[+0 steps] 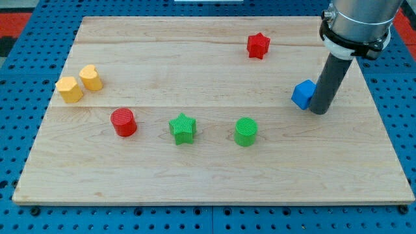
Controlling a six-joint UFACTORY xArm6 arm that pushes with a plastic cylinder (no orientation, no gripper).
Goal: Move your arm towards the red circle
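Note:
The red circle (123, 121) is a short red cylinder standing on the wooden board (208, 175) at the view's left of centre. My tip (319, 112) rests on the board at the view's right, far from the red circle. The dark rod rises from it to the arm's grey collar at the top right. The tip touches the right side of a blue block (303, 94), which the rod partly hides.
A green star (183, 128) and a green circle (246, 131) lie between the tip and the red circle. A red star (258, 45) sits near the view's top. Two yellow blocks (69, 89) (91, 77) sit at the left edge.

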